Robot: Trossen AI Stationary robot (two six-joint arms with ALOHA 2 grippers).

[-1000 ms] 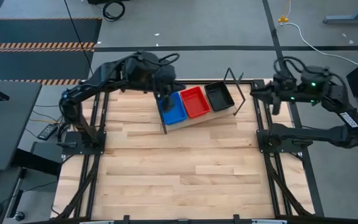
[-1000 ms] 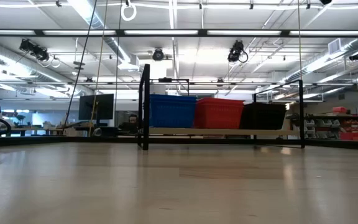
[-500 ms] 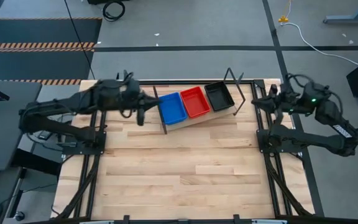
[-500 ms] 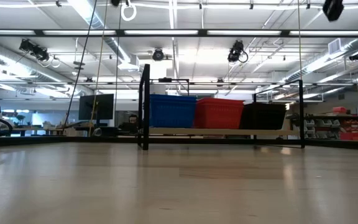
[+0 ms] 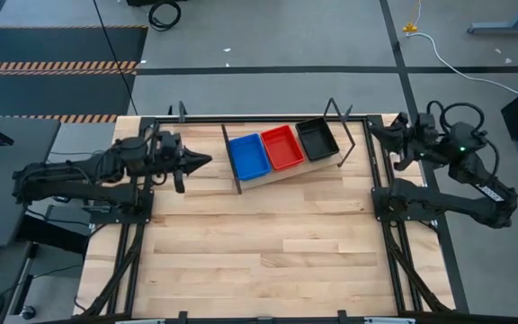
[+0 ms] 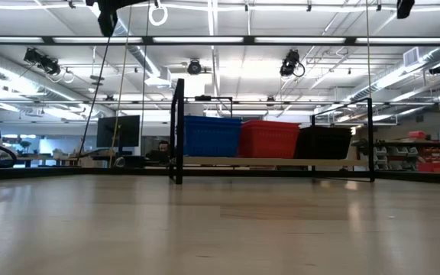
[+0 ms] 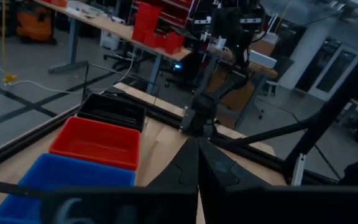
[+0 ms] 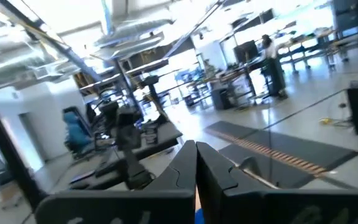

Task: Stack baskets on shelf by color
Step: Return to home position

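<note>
On the slanted light wooden shelf with black wire frame ends, the blue plastic mesh baskets, the red plastic mesh baskets and the black plastic mesh baskets sit side by side. Each colour is in its own pile, with blue at the shelf's left end and black at its right. None has shifted over the last second. The left gripper has: a second ago it hung over the blue baskets, and now it lies well to the left of the shelf, fingers pressed together and holding nothing. The right gripper, beyond the shelf's right end, has stayed nearly in place, its fingers likewise closed on nothing. Bare wooden tabletop stretches along the shelf's near side, with open room at both shelf ends.
</note>
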